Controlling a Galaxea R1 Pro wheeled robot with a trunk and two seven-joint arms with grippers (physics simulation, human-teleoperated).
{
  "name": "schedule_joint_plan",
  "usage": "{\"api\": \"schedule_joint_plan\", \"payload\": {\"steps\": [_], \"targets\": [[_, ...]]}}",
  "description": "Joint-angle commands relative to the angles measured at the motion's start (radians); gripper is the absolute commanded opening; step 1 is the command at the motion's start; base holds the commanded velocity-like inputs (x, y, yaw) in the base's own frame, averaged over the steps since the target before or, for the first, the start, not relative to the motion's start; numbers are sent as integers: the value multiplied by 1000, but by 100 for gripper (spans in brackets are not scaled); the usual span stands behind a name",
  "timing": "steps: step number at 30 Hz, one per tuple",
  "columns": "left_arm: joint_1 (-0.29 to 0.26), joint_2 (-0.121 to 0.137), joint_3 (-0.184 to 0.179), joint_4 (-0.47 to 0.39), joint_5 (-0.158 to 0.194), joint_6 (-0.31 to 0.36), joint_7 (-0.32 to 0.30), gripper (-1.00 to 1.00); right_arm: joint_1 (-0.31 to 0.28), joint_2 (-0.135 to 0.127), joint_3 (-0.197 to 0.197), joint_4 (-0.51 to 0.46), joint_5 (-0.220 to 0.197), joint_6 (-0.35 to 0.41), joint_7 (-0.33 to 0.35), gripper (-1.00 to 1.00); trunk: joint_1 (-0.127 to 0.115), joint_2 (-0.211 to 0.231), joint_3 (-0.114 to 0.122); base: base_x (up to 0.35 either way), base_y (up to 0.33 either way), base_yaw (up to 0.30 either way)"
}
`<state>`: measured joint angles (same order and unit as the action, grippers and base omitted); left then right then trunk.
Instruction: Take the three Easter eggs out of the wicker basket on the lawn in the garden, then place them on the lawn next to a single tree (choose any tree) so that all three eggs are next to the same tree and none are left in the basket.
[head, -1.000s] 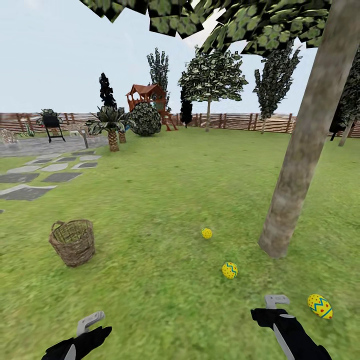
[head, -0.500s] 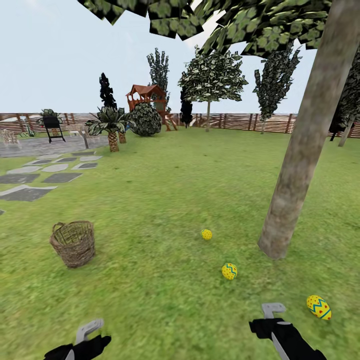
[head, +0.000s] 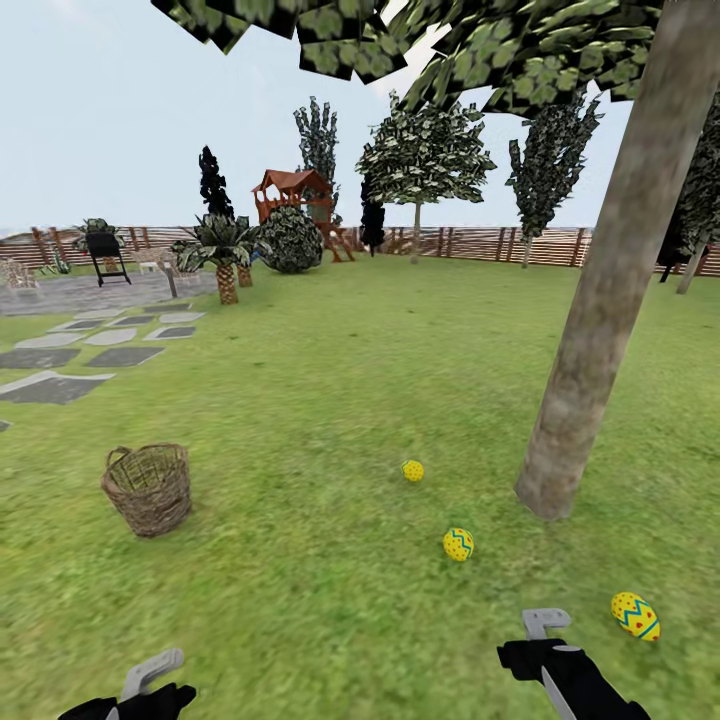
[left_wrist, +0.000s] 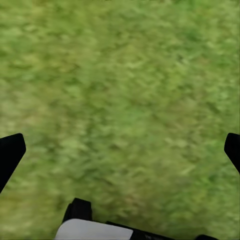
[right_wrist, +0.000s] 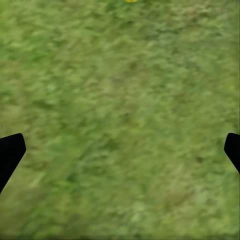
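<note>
Three Easter eggs lie on the lawn (head: 330, 400) near the tree (head: 600, 300) trunk base: egg 1 (head: 413, 470) just left of trunk, egg 2 (head: 459, 544) nearer the robot, egg 3 (head: 636, 616) on its side beside the right tool (head: 545, 625). Wicker basket (head: 148, 488) stands upright, well apart to the left; interior contents can't be confirmed. Left tool (left_wrist: 120, 155) and right tool: jaws spread wide in wrist views, fingers at frame edges, nothing between, grass below. Fence (head: 480, 243) and playhouse (head: 292, 195) at far lawn edge.
</note>
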<state>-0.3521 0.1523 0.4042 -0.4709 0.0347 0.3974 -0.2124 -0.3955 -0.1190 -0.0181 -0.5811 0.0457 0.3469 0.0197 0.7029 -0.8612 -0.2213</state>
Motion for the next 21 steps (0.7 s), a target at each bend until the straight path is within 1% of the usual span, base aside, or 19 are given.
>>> {"api": "schedule_joint_plan", "payload": {"steps": [1, 11, 21], "targets": [[-1, -1, 6, -1, 5, 8, -4, 100, 0, 0, -2, -2, 5, 6, 2, 100, -4, 6, 2, 0, 0, 0], [-1, 1, 13, 1, 8, -9, -5, 100, 0, 1, -1, -5, 5, 6, -3, 100, -42, 76, 33, 0, 0, 0], [-1, 1, 10, 9, 5, -11, -5, 100, 0, 2, 1, -2, 6, 6, -3, 100, -80, 146, 64, 0, 0, 0]]}}
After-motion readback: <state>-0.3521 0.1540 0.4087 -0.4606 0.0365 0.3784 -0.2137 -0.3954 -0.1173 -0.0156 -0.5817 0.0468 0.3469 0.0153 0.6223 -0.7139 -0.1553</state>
